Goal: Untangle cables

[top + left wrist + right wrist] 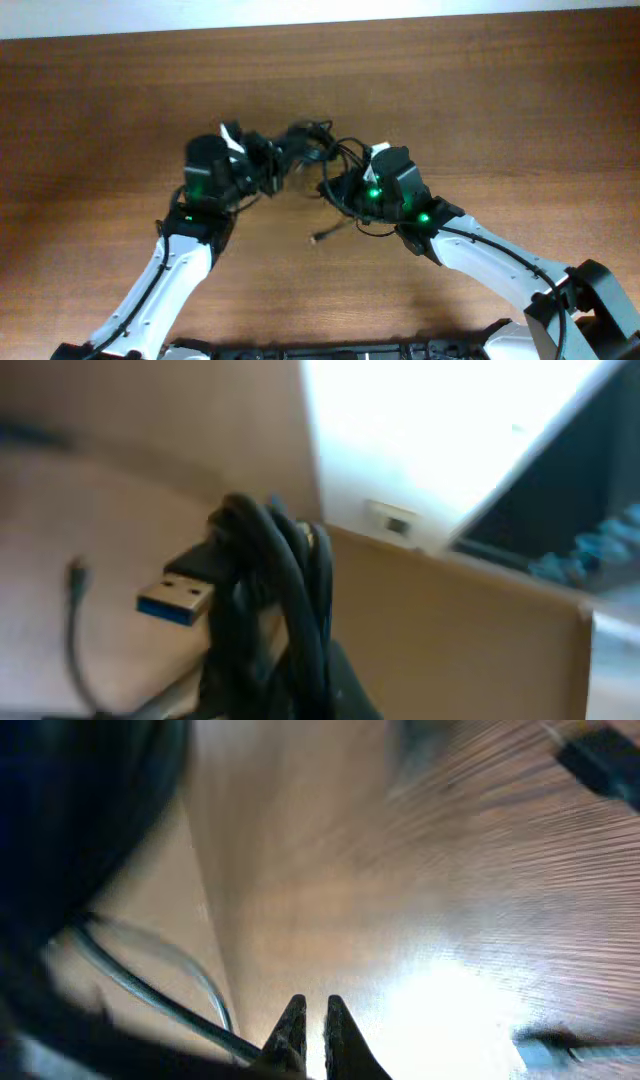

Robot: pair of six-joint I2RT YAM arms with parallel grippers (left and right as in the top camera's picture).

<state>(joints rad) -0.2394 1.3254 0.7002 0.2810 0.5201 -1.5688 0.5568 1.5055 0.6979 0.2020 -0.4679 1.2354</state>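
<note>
The thin black cords with small plug ends (312,150) sit as one knotted clump near the middle of the brown wooden counter (480,100), between the two arms. In the left wrist view the bundle (285,600) stands up off the wood, with a blue-tongued USB plug (175,600) jutting sideways. One loose tail (318,238) with a small plug end trails toward the near edge.

By my reading little is undone: one strand lies free and the knot itself is yet to be worked apart.

The white left arm (185,250) reaches in from its side, and the left jaws are closed on the bundle. The white right arm (480,255) angles in opposite, with the right jaws closed tip to tip. A thin strand (165,1003) runs up to them, but I cannot tell whether it is pinched.
</note>
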